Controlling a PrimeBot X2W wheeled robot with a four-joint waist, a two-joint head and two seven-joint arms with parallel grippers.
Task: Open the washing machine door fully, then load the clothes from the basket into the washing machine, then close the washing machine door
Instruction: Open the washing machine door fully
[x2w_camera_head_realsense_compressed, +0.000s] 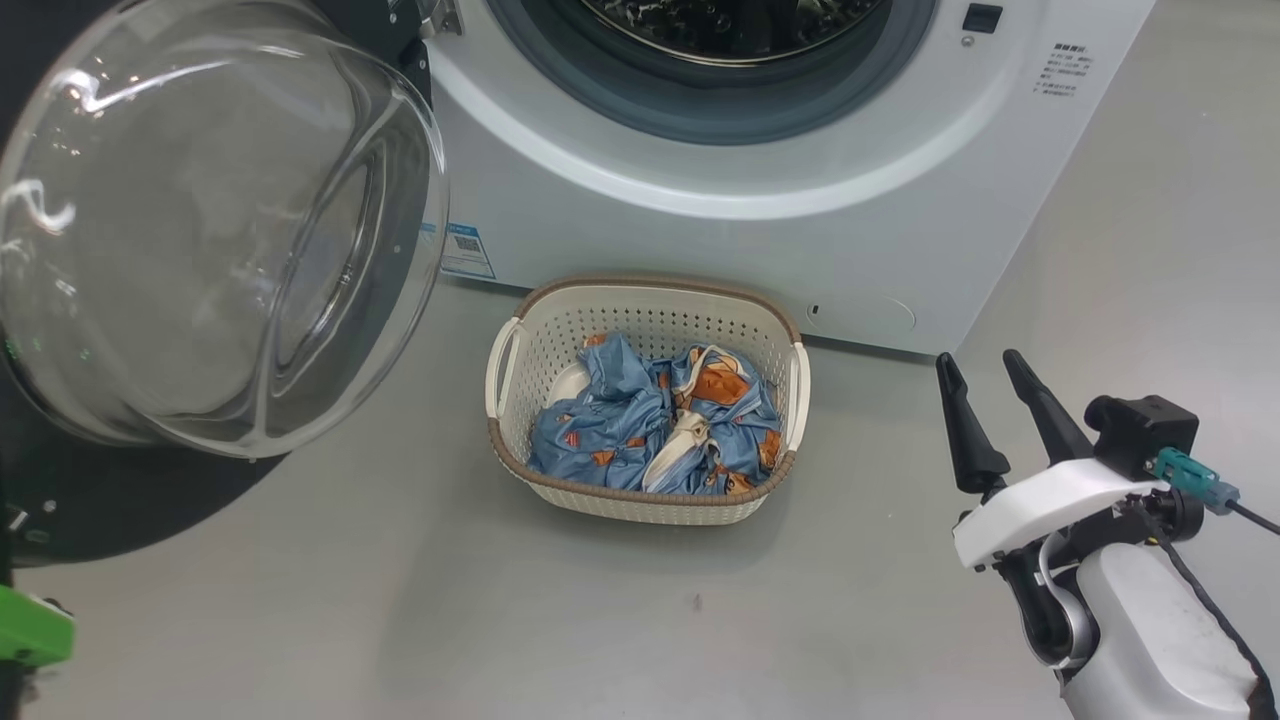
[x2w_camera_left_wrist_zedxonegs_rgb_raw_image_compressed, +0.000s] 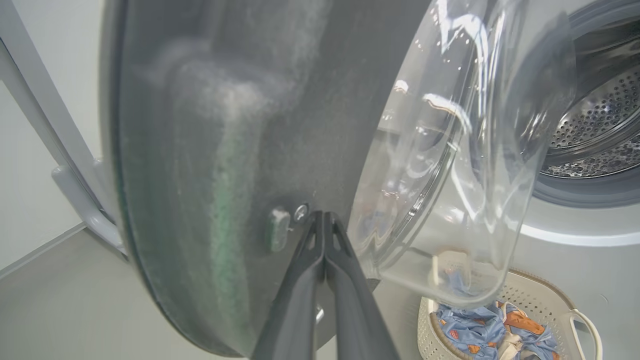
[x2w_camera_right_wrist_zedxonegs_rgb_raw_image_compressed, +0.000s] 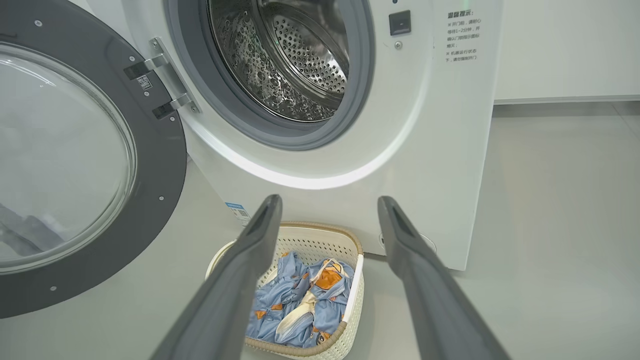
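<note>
Blue clothes (x2w_camera_head_realsense_compressed: 640, 425) lie in basket (x2w_camera_head_realsense_compressed: 655, 292) on floor (x2w_camera_head_realsense_compressed: 300, 600), just in front of washer (x2w_camera_head_realsense_compressed: 700, 230); door (x2w_camera_head_realsense_compressed: 200, 230) swung open. L gripper (x2w_camera_left_wrist_zedxonegs_rgb_raw_image_compressed: 324, 220) pressed together, tips at door's dark rim. R gripper (x2w_camera_head_realsense_compressed: 978, 362) spread wide, right of basket.

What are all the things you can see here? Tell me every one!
washing machine: one, white, behind the basket
washing machine door: one, black rim and clear glass bowl, swung open on the left
drum: one, steel with holes, inside the machine
gasket: one, grey, around the drum's mouth
hinge: one, silver, joining door and machine
sticker: one, blue, machine's lower left corner
basket: one, cream with brown rim, on the floor before the machine
clothes: one bundle, blue with orange patches, in the basket
floor: one, grey, under everything
left gripper: one, dark, shut, tips at the door's dark rim
right gripper: one, dark, open, right of the basket
</note>
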